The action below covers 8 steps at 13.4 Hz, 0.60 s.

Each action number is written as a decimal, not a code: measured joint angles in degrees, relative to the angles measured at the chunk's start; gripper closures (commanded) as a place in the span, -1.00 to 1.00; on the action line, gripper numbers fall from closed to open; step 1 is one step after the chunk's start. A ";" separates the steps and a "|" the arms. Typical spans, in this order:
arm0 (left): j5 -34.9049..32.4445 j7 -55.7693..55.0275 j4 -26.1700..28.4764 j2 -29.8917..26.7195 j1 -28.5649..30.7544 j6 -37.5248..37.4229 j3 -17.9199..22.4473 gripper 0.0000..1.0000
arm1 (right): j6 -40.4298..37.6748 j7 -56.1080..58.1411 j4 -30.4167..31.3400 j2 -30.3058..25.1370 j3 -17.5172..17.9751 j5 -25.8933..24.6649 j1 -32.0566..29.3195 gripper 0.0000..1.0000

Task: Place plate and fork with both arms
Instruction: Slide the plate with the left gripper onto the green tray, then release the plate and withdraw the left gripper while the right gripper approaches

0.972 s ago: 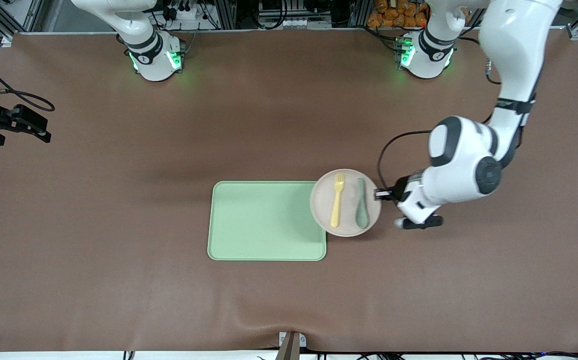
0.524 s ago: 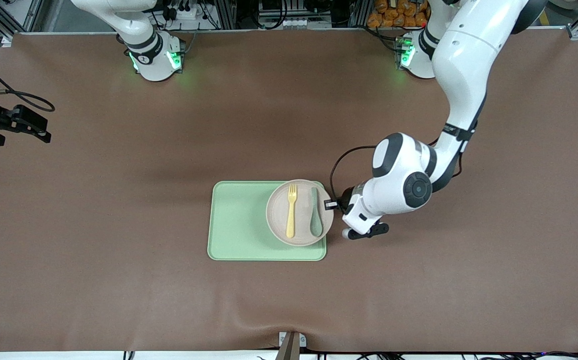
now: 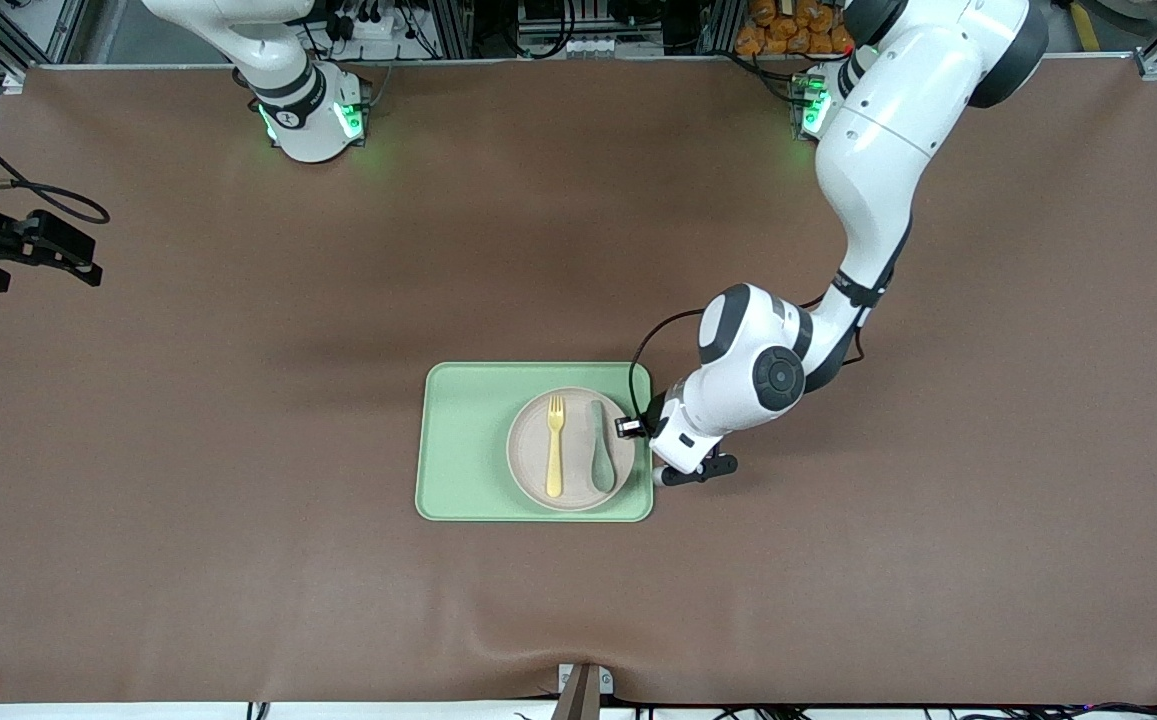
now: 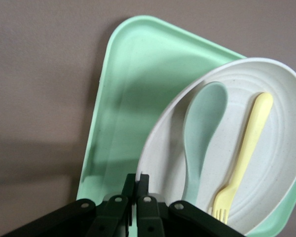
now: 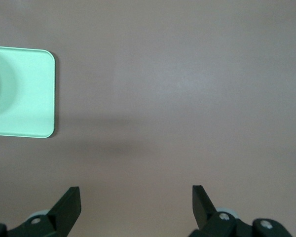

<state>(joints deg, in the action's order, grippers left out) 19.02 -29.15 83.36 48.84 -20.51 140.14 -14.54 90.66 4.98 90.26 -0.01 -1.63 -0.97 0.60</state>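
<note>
Plate: round, shallow, pale beige-pink plastic, on the light green tray, toward the tray's end nearest the left arm; whether it rests flat or is held just clear cannot be told. By judgement it is light, stiff and smooth, hence prone to slip or tilt when pinched at one rim point, and loose cutlery on it may slide; best taken at the rim and carried level. Fork: small, pale yellow plastic, lying on the plate with tines pointing away from the front camera; judged very light and rigid, thin against the plate face, best pinched across the handle. Spoon: pale teal-green, lying on the plate beside the fork, toward the left arm's end. Left hand: at the plate's rim over the tray edge; the left wrist view shows its fingers drawn nearly together, pinching the plate rim. Right hand: over bare bench at the right arm's end, well apart from the tray, waiting; the right wrist view shows its fingers spread wide with nothing between them.
</note>
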 measured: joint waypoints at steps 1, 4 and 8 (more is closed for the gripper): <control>0.00 -0.32 -0.13 0.47 -0.04 0.27 0.01 1.00 | 0.00 0.00 0.00 0.00 0.00 0.00 0.00 -1.00; 0.00 -0.49 -0.26 1.53 -0.20 1.54 0.04 1.00 | 0.02 0.00 0.00 0.01 0.00 0.00 0.00 -1.00; 0.00 -0.68 -0.30 2.03 -0.44 2.09 0.12 0.95 | 0.02 0.00 0.00 0.01 0.00 0.00 0.00 -1.00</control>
<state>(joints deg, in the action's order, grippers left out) 19.03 -29.84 83.06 50.87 -20.95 142.23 -14.42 90.68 4.98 90.26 0.00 -1.63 -0.96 0.60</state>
